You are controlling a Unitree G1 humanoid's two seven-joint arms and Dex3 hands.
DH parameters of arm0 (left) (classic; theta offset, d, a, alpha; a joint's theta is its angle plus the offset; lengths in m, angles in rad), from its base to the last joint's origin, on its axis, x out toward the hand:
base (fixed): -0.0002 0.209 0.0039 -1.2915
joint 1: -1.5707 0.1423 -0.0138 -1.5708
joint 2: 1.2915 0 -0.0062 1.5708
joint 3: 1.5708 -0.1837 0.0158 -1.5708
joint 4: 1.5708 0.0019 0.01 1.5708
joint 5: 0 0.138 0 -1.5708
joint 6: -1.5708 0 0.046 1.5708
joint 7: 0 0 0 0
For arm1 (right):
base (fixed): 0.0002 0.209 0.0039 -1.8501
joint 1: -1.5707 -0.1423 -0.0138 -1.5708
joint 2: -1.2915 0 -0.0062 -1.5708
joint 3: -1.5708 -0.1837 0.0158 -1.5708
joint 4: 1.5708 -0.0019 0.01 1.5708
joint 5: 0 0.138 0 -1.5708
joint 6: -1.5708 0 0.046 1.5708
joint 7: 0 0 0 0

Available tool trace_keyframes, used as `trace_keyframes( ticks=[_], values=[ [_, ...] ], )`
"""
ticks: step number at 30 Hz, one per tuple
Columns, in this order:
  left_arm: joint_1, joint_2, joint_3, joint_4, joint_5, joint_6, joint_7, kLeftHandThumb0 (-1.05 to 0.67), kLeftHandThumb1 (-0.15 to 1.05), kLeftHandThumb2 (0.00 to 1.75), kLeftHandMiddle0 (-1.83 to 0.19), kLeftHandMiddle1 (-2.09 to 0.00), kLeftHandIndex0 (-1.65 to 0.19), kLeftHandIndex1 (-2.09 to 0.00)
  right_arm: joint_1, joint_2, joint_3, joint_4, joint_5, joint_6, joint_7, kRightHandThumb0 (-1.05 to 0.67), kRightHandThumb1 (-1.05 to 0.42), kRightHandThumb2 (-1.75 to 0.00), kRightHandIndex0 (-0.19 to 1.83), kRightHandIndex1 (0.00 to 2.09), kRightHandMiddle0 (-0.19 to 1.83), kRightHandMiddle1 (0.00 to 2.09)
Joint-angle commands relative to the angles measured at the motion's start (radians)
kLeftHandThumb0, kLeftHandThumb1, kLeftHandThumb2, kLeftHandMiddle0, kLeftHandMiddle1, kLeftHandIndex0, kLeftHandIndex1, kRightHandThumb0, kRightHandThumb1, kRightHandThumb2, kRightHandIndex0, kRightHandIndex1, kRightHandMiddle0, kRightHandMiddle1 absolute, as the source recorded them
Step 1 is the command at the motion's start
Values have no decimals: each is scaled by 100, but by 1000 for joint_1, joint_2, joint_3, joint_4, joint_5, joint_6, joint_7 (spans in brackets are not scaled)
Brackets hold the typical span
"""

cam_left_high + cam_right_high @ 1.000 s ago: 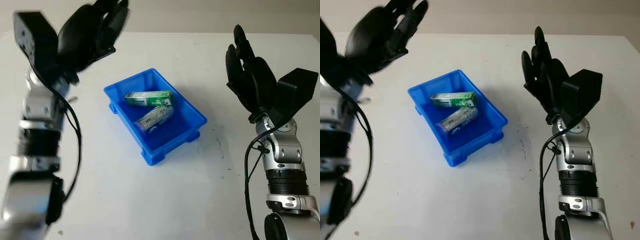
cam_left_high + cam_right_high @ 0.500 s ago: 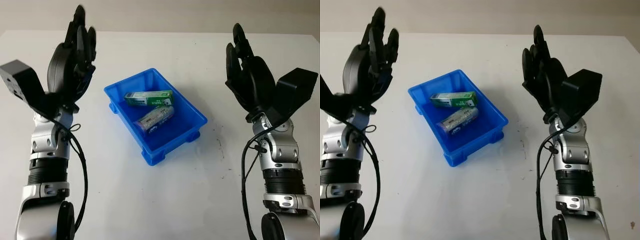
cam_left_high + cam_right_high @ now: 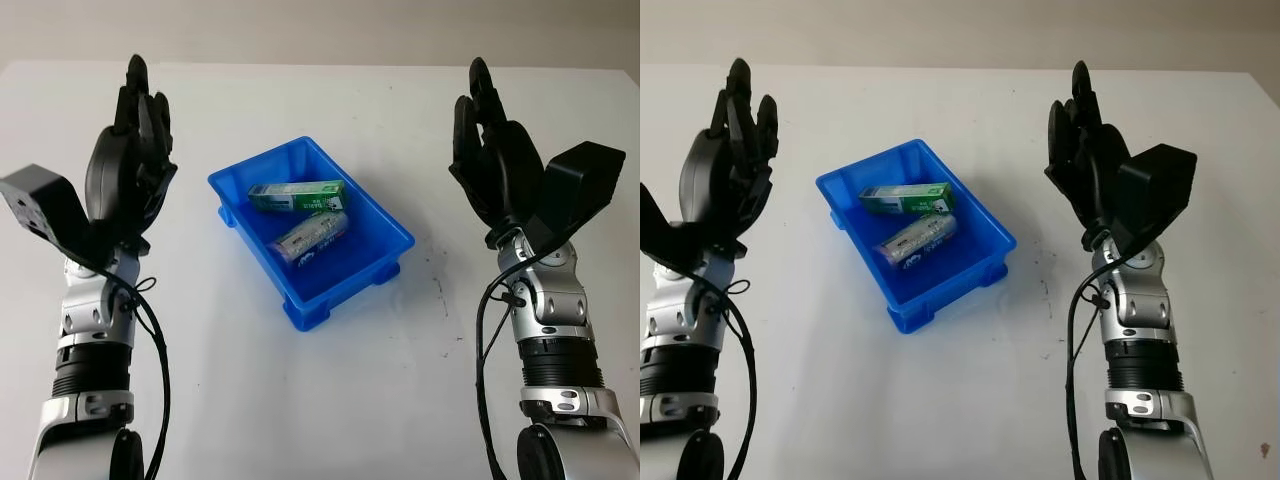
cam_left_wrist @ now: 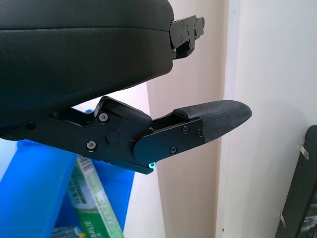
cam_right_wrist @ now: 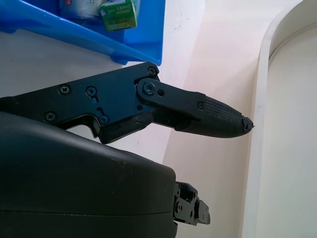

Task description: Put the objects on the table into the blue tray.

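A blue tray (image 3: 395, 240) sits near the middle of the white worktop (image 3: 330, 400), turned at an angle to the worktop's edges. Inside it lie two things: a green and white box (image 3: 296, 196) toward the tray's far end, and a silver wrapped packet (image 3: 309, 238) just beside it, nearer the tray's centre. The two look to be touching or nearly so.

The left robot hand (image 3: 128, 170) is raised above the left side of the worktop, released and holding nothing, well apart from the tray. The right robot hand (image 3: 497, 165) is raised above the right side, likewise released and empty, also well apart from the tray. Nothing lies between either hand and the tray. A few small dark marks (image 3: 437, 285) show on the worktop beside the tray's right side.
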Motion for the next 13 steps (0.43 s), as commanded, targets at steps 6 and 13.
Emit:
trace_keyframes(
  ticks=[6, 13],
  values=[
    [26, -16, -7, -44, -7, 2, 5, -80, 105, 76, 19, 0, 19, 0, -4, -5, 0, -2, -3, -2, 4, -74, -105, -70, -19, 0, -19, 0],
    [23, -19, -11, -59, -15, 12, 8, -79, 105, 73, 19, 0, 19, 0, 0, 2, -3, -7, 4, -3, 4, -72, -105, -69, -19, 0, -19, 0]
  ],
)
